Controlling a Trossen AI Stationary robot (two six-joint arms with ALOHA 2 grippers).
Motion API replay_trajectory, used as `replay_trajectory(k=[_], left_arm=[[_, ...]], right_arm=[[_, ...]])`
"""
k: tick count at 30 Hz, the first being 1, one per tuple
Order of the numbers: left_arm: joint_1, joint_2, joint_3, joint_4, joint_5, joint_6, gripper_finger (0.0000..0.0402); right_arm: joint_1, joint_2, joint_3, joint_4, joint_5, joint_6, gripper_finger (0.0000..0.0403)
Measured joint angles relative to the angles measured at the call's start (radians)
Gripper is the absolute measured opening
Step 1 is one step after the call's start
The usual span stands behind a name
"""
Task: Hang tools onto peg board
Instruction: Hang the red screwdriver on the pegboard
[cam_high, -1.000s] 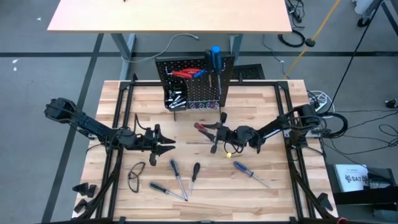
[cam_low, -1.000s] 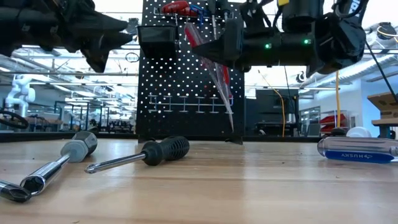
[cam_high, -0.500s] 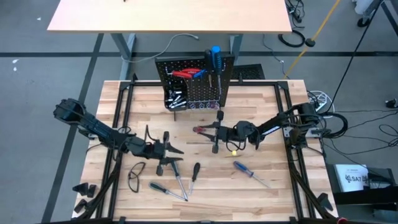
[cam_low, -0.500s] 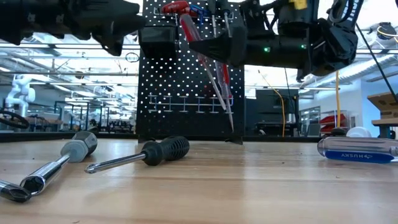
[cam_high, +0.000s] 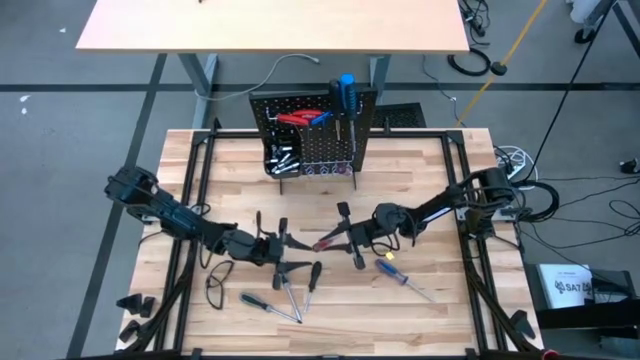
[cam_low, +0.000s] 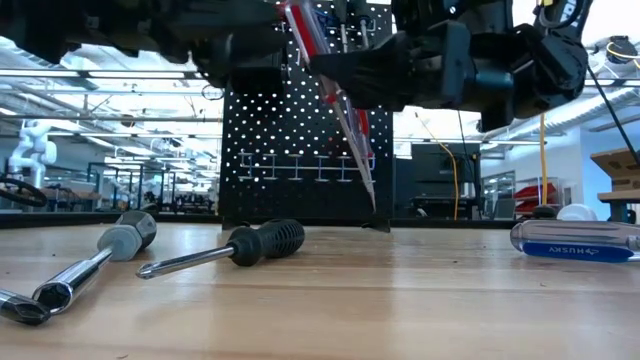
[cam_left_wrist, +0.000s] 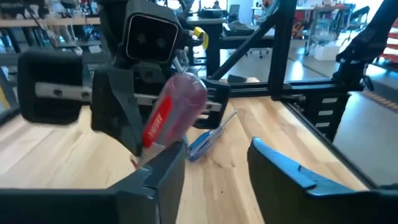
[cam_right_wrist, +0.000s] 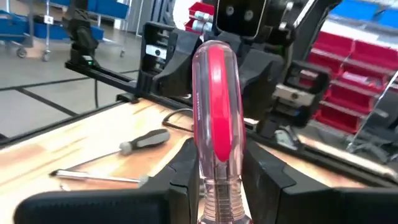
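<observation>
Two grippers meet mid-table: right gripper (cam_high: 345, 238) clamps red-handled screwdriver (cam_right_wrist: 214, 134), left gripper (cam_high: 290, 256) parted beside it.

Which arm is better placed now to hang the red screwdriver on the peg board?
Probably the right: the right gripper already clamps the red screwdriver. The left gripper is open, holding nothing.

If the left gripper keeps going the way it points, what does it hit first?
Most likely the red-handled screwdriver held by the right gripper: it sits just ahead of the left gripper, whose jaws are open. Depth is hard to judge.
</observation>
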Motion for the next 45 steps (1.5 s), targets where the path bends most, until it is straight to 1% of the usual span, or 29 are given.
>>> replay_trajectory(k=[4, 6, 9, 13, 15, 19, 23, 26, 29, 31, 33, 35, 39, 42, 44, 45], left_arm=[[0.0, 0.033, 0.029, -0.004, -0.026, 0.053, 0.0203], [0.0, 0.041, 0.039, 0.001, -0.048, 0.055, 0.0213], [0.002, 0.057, 0.059, 0.006, -0.054, 0.058, 0.0222], [0.005, 0.096, 0.096, 0.055, -0.066, 0.058, 0.0224], [0.005, 0.125, 0.12, 0.058, -0.067, 0.058, 0.0224], [0.005, 0.171, 0.173, 0.062, -0.071, 0.059, 0.0224], [0.0, 0.176, 0.192, 0.061, -0.065, 0.067, 0.0224], [-0.013, 0.171, 0.192, 0.072, -0.07, 0.112, 0.0224], [-0.02, 0.171, 0.192, 0.077, -0.083, 0.134, 0.0223], [-0.02, 0.171, 0.192, 0.077, -0.095, 0.135, 0.0216], [-0.02, 0.171, 0.192, 0.08, -0.098, 0.137, 0.0198], [-0.02, 0.171, 0.192, 0.082, -0.103, 0.137, 0.017], [-0.02, 0.171, 0.192, 0.083, -0.128, 0.149, 0.0098], [-0.025, 0.17, 0.192, 0.083, -0.128, 0.143, 0.0097], [-0.03, 0.171, 0.193, 0.085, -0.147, 0.128, 0.0097], [-0.038, 0.171, 0.2, 0.074, -0.191, 0.123, 0.0097]], right_arm=[[0.025, 0.0, 0.0, -0.014, 0.003, 0.052, 0.0079], [0.039, 0.0, 0.0, -0.018, 0.003, 0.059, 0.0079], [0.057, 0.0, 0.0, -0.022, 0.052, 0.071, 0.0079], [0.066, 0.0, 0.0, -0.018, 0.07, 0.076, 0.0079], [0.075, 0.0, 0.0, -0.002, 0.111, 0.099, 0.0079], [0.091, 0.0, -0.001, 0.042, 0.125, 0.128, 0.0079], [0.114, -0.003, -0.001, 0.044, 0.146, 0.109, 0.0079], [0.129, -0.003, 0.0, 0.045, 0.185, 0.106, 0.0079], [0.133, -0.003, 0.0, 0.051, 0.185, 0.099, 0.0079], [0.133, -0.004, 0.0, 0.052, 0.185, 0.098, 0.0079], [0.136, -0.004, 0.0, 0.052, 0.186, 0.098, 0.0079], [0.139, -0.004, 0.0, 0.052, 0.185, 0.1, 0.0079], [0.143, -0.004, 0.0, 0.049, 0.189, 0.122, 0.0079], [0.143, -0.004, 0.0, 0.046, 0.185, 0.162, 0.0085], [0.143, -0.02, 0.0, 0.016, 0.188, 0.185, 0.0116], [0.142, -0.038, 0.0, -0.018, 0.189, 0.188, 0.0136]])
